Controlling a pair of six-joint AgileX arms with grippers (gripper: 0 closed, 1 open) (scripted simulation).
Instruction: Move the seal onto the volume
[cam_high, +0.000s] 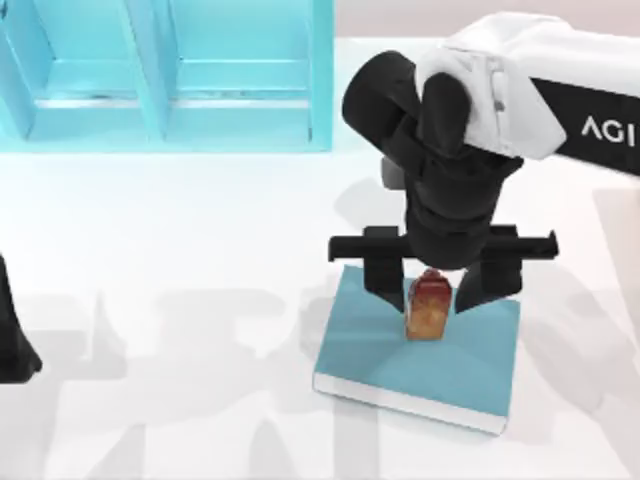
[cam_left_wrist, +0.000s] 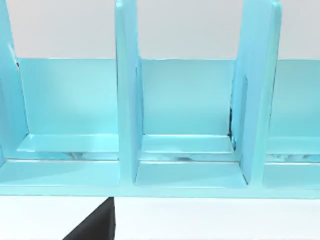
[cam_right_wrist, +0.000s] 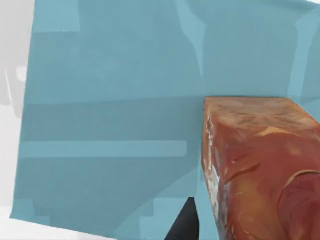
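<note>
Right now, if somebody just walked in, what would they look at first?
Probably the right gripper, reaching down over the teal book at the table's right with its fingers either side of the little orange seal standing on the cover. Next, the big teal shelf at the back left, and the left arm parked at the left edge.

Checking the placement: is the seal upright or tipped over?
Upright: the seal stands on the volume, dark red top up, between the right gripper fingers.

White surface (cam_high: 180, 260), teal volume (cam_high: 380, 350) lying flat toward its right, teal shelf unit (cam_high: 165, 75) standing along the far-left edge
</note>
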